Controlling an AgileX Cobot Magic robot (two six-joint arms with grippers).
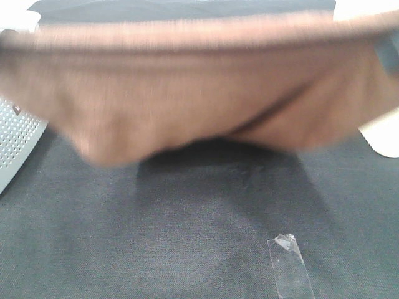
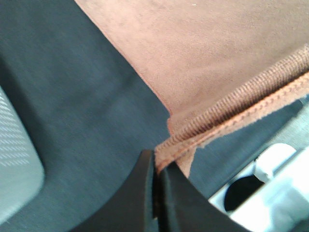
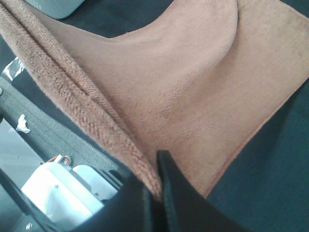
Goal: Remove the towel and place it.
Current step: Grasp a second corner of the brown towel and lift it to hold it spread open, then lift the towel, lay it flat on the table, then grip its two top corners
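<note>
The brown towel (image 1: 199, 93) hangs stretched across the upper half of the exterior high view, close to the camera and blurred, sagging in the middle above the dark table cloth (image 1: 187, 237). Neither gripper shows in that view; both are out of frame. In the left wrist view my left gripper (image 2: 155, 169) is shut on a stitched corner of the towel (image 2: 207, 58). In the right wrist view my right gripper (image 3: 157, 176) is shut on the towel's thick edge (image 3: 87, 101), and the rest of the towel (image 3: 193, 82) drapes down over the dark cloth.
A grey perforated object (image 1: 15, 140) lies at the table's left edge and also shows in the left wrist view (image 2: 14, 159). A strip of clear tape (image 1: 288, 265) is stuck on the cloth at the front right. A white object (image 1: 383, 134) sits at the right edge.
</note>
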